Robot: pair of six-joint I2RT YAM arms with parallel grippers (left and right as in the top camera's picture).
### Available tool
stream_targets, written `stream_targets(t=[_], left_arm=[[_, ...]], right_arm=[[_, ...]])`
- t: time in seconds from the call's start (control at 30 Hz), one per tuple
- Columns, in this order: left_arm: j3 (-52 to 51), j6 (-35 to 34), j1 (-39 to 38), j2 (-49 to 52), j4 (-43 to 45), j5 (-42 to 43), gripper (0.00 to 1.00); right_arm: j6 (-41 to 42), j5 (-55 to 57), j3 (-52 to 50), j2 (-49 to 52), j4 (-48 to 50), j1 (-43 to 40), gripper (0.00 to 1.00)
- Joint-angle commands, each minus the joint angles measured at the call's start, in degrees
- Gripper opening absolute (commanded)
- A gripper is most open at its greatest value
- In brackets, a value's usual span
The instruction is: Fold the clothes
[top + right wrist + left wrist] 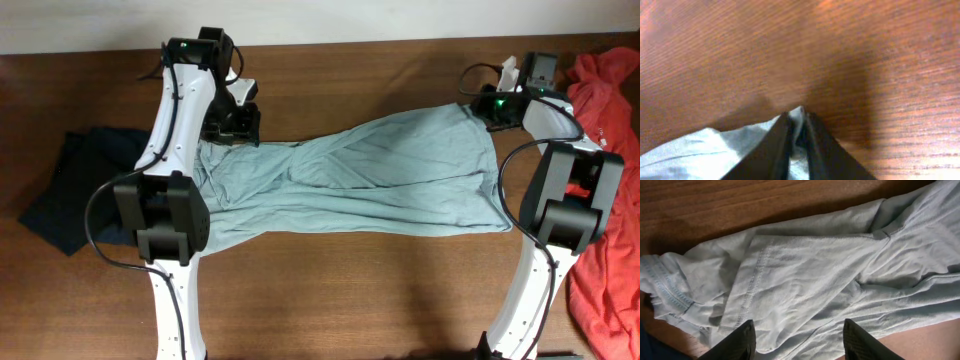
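T-shirt [380, 175]: lies spread across the middle of the overhead frame on the table [350, 300], its left end bunched.
Left gripper [799, 326]: fingers apart above the bunched end, holding nothing.
Right gripper [797, 122]: pinched on a cloth corner, upper right.
Handling: likely light, limp and quick to wrinkle.
Grasp: take corners or hems.

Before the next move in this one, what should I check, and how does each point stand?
1. The right fingers shut on the shirt edge: ok.
2. The left fingers gripping cloth: not ok, open over it.
3. The shirt lying flat: not ok, bunched and creased near the left fingers.
4. The shirt apart from the red garment: ok.
5. The shirt apart from the navy garment: cannot tell, the gap is hidden.
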Motion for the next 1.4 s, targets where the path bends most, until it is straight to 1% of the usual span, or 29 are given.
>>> stream_targets(t=[0.0,0.1,0.37,0.67,0.8,1.0,1.2,1.37], left_arm=[[0.7,0.3,0.1,-1.6,-0.3,0.8,0.56],[0.7,0.3,0.1,-1.6,-0.3,0.8,0.56],[0.7,0.3,0.1,-1.6,-0.4,0.8,0.56],[0.7,0.3,0.1,-1.6,-0.4,0.8,0.56],[0.7,0.3,0.1,-1.6,-0.4,0.8,0.56],[0.7,0.3,0.1,-1.6,-0.4,0.6,0.56],[0.7,0.3,0.2,-1.6,-0.4,0.6,0.56],[0.7,0.3,0.2,-1.6,-1.0,0.6,0.56]], right_arm=[[-0.4,1.9,0.5,0.0,-1.6,-0.4,0.11],[-0.4,3.4,0.5,-1.3,-3.2,-0.8,0.04],[-0.5,4.0,0.5,-6.7,-7.9,-2.1,0.04],[-6.6,3.3,0.5,-16.1,-13.0,-2.3,0.04],[-6.8,3.5,0.5,-18.6,-18.3,-2.4,0.04],[-6.7,5.3,0.5,-18.8,-28.5,-2.3,0.04],[-6.8,10.3,0.5,-18.8,-34.0,-2.3,0.04],[-6.8,11.5,0.5,-18.8,-39.3,-2.3,0.04]])
